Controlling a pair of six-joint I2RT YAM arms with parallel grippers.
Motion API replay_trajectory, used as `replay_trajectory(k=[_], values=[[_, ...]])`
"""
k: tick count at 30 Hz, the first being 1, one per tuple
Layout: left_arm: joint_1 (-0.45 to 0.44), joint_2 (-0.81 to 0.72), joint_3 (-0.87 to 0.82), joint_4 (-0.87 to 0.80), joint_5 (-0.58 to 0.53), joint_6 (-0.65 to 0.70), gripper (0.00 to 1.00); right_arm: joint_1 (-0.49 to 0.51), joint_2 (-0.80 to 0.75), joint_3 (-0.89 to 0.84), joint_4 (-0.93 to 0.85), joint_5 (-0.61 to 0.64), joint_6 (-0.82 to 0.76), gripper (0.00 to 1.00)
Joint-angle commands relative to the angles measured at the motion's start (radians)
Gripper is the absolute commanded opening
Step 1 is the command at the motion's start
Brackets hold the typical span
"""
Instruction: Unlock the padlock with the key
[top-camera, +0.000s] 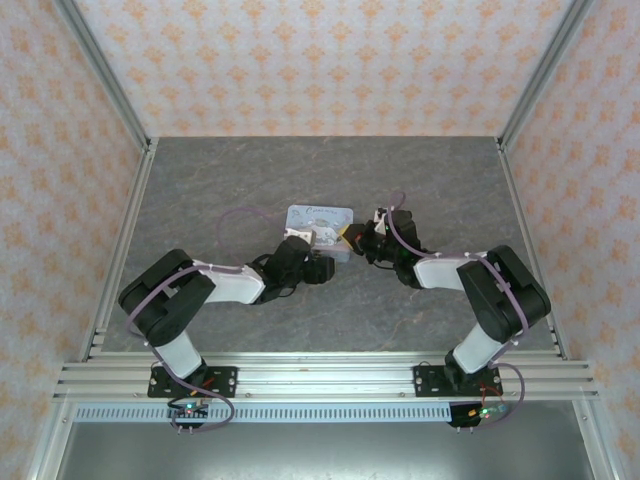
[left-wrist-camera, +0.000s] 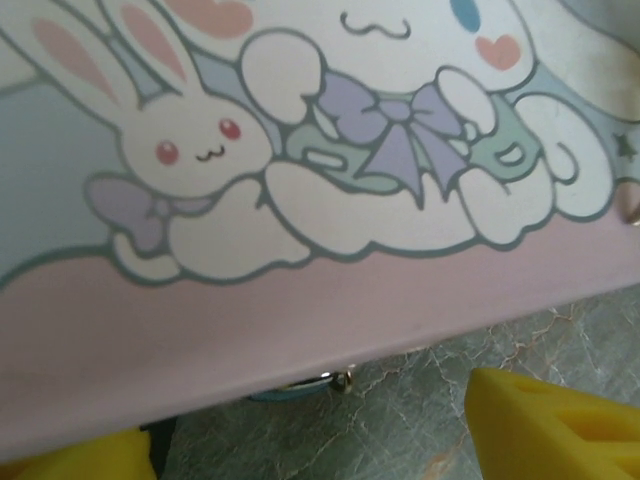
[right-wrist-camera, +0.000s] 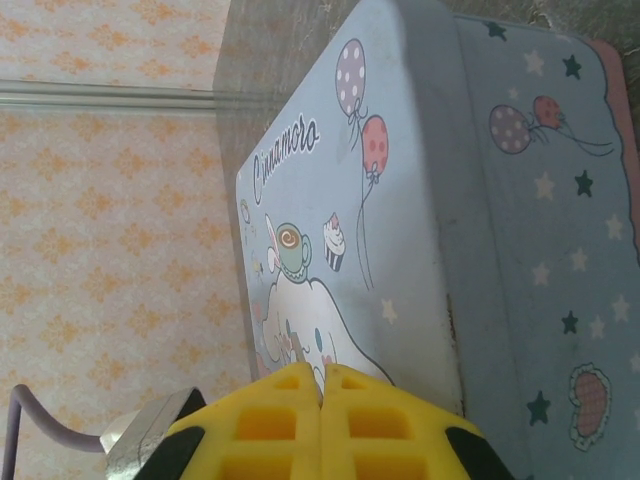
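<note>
From above, the left tool (top-camera: 318, 250) is leaning at the tin's (top-camera: 318, 217) near side and the right tool at its right side; at the left wrist, its fingers (left-wrist-camera: 545, 425) are standing wide, the padlock (left-wrist-camera: 300, 388) peeping out just ahead between them under the tin; at the right wrist, fingers (right-wrist-camera: 265, 425) are pressing shut.

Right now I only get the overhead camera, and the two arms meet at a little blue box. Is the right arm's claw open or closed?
Observer: Closed. On its wrist camera the right claw has its yellow fingers pressed together, facing the tin.
Operator: And the left one?
Observer: The left claw stands open, fingers apart at the tin's pink edge.
Operator: Where's the lock?
Observer: A small blue piece with a metal bit, likely the padlock, peeks out past that pink edge.
</note>
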Motion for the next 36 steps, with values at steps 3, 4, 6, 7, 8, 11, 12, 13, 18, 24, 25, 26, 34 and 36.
replay_trajectory(k=[3,4,6,7,8,11,12,13,18,24,25,26,34,36], values=[[-0.007,0.023,0.008,0.108,0.032,0.007,0.76,-0.01,0.003,0.02,0.008,-0.013,-0.005,0.0],[-0.006,0.02,0.006,0.118,0.039,0.005,0.76,-0.011,0.001,0.02,0.007,-0.013,-0.005,0.0],[-0.006,0.015,0.002,0.146,0.051,-0.039,0.75,-0.01,-0.001,0.02,0.001,-0.011,-0.009,0.0],[-0.007,0.012,-0.001,0.156,0.056,-0.047,0.75,-0.01,-0.001,0.018,-0.001,-0.009,-0.009,0.0],[-0.006,0.012,-0.001,0.169,0.06,-0.058,0.75,-0.011,-0.001,0.018,-0.004,-0.007,-0.011,0.0],[-0.006,0.012,-0.005,0.2,0.068,-0.09,0.75,-0.011,0.0,0.015,-0.005,-0.004,-0.011,0.0],[-0.006,0.012,-0.006,0.209,0.074,-0.101,0.75,-0.012,0.0,0.015,-0.007,-0.004,-0.011,0.0],[-0.006,0.01,-0.009,0.218,0.077,-0.11,0.75,-0.011,-0.001,0.013,-0.008,-0.003,-0.012,0.0],[-0.006,0.016,0.002,0.204,0.066,-0.124,0.75,-0.012,0.0,0.012,-0.009,-0.003,-0.012,0.0],[-0.006,0.055,0.012,0.168,0.029,-0.086,0.75,-0.012,-0.001,0.012,-0.009,-0.003,-0.011,0.0],[-0.006,0.06,0.014,0.161,0.019,-0.077,0.75,-0.011,-0.002,0.012,-0.01,-0.003,-0.01,0.0],[-0.006,0.065,0.013,0.154,0.004,-0.069,0.75,-0.011,-0.003,0.012,-0.009,-0.004,-0.01,0.0],[-0.006,0.091,0.031,0.139,-0.007,-0.033,0.75,-0.011,-0.009,0.012,-0.017,-0.001,-0.012,0.0],[-0.006,0.092,0.038,0.157,0.03,-0.035,0.75,-0.011,-0.009,0.012,-0.022,0.0,-0.012,0.0]])
